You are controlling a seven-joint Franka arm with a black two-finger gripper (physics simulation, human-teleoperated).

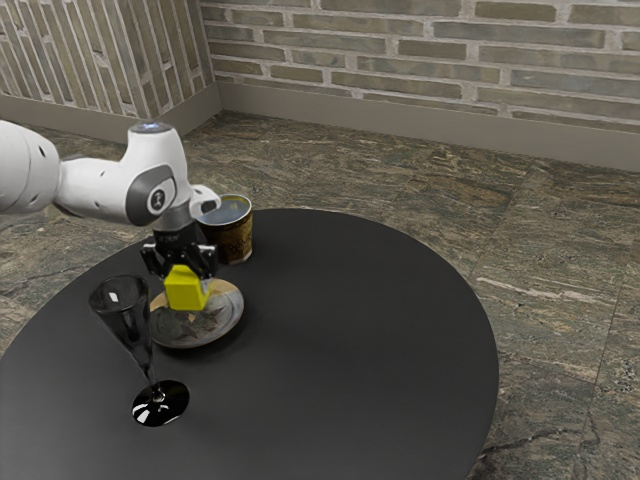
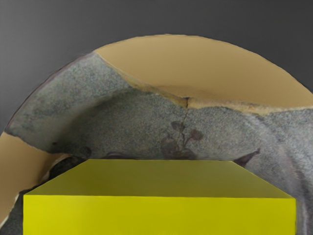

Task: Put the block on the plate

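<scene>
The black gripper [image 1: 187, 275] hangs over the plate, its fingers shut on the yellow block [image 1: 184, 291] from two sides. Beneath them lies the round plate [image 1: 222, 318], grey and tan with a worn pattern; the block hides part of it in the exterior view. In the wrist view the block [image 2: 159, 215] looms large at the lower edge, with the plate [image 2: 195, 63] spread out below and beyond it. The block appears raised above the plate's surface.
A tilted dark glass [image 1: 132, 320] stands close to the plate on the round black table [image 1: 350, 350]. On the plate's far side is a gold and black cup [image 1: 236, 240], near the table's edge.
</scene>
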